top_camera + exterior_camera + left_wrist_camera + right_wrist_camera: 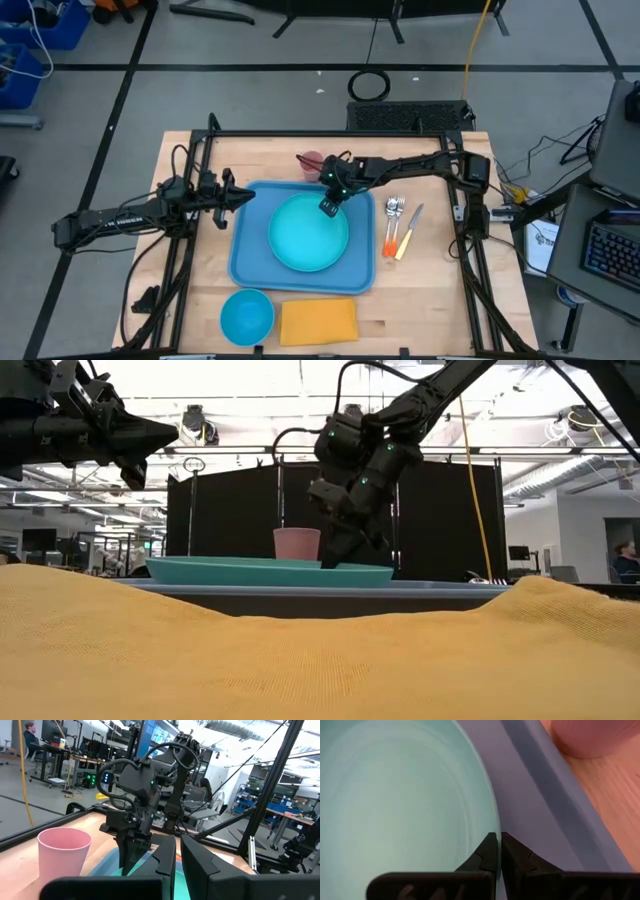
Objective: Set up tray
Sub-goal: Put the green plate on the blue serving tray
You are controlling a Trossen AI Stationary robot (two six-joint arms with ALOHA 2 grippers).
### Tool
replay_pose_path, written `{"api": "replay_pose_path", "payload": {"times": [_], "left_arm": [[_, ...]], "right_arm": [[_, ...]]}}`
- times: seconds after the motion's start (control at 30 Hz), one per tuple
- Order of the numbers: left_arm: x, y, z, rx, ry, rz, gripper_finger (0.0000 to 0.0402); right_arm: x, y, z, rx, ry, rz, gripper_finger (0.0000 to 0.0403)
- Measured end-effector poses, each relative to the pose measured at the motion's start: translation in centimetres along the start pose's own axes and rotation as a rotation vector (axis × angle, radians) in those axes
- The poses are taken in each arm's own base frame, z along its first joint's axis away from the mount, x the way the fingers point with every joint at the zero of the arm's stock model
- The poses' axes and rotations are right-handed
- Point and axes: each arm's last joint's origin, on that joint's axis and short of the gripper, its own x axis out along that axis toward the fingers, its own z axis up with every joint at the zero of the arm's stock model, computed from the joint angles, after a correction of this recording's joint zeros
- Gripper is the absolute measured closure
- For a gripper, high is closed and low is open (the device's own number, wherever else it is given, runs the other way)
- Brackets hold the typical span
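So the tray (pixel 252 262) sat pretty much in the middle of the wooden table (pixel 430 290), light blue with a raised rim. Everything below is placed off that tray.

Inside the tray was a round teal plate (pixel 305 240), taking up most of the floor. The right gripper (pixel 330 205) was down at the plate's far edge, inside the tray near its back rim. In the right wrist view the two dark fingertips (pixel 490 851) were pressed tight together with no gap, tips right at the plate's rim (pixel 487 815); they looked to be pinching that rim, though it's hard to be sure of contact.

Just behind the tray's back rim stood a pink cup (pixel 311 161), upright on the wood, partly hidden by the right arm from above.

The left gripper (pixel 244 197) hung at the tray's left rim, lifted off the table going by the low view (pixel 160 434). Its jaws were nearly closed, only a thin slit between them, and nothing was in them.

To the right of the tray, a bit apart from it, lay some cutlery (pixel 400 228): a fork, a spoon and a knife side by side, with orange and yellow handles.

In front of the tray, near its front rim, sat a small blue bowl (pixel 246 314), and next to that an orange napkin (pixel 318 321), lying flat.
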Motion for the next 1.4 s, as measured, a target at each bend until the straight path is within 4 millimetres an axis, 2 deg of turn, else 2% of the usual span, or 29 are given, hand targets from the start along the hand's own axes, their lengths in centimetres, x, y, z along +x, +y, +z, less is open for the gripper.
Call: {"api": "replay_pose_path", "payload": {"times": [1.4], "left_arm": [[0.00, 0.04, -0.13, -0.004, 0.013, 0.003, 0.0371]], "right_arm": [[0.02, 0.15, -0.24, 0.002, 0.033, 0.046, 0.0403]]}}
